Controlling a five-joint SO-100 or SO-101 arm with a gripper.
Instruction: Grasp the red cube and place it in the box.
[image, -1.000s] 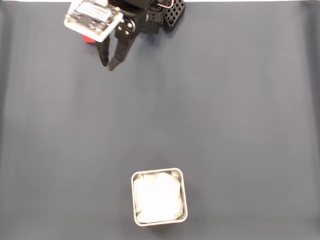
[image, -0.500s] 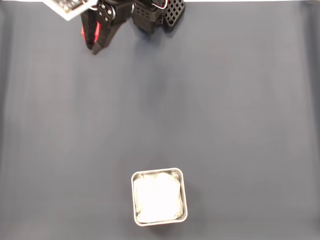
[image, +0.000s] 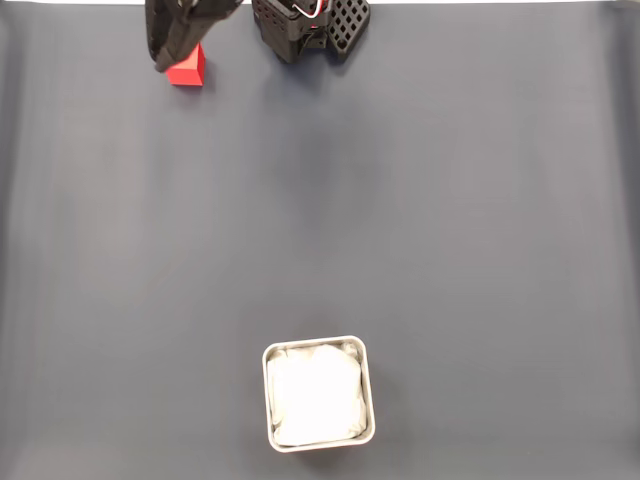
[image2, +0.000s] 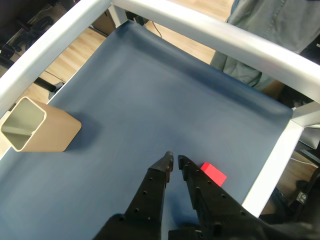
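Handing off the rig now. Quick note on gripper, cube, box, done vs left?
Gripper: nearly shut and empty, hanging just beside the red cube in the wrist view, not around it.
Red cube: on the mat at the top left of the fixed view, by the arm's base.
Box: bottom centre, holding its white lining.
Done: nothing.
Left: open, grasp the cube, carry it to the box, release.

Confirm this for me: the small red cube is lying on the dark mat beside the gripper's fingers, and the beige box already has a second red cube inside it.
One part is wrong. The tall beige box holds only its white paper lining; the fixed view shows no cube in it. The rest stands: the small bright red cube lies on the dark grey mat beside the gripper fingers, ungrasped, in the wrist view.
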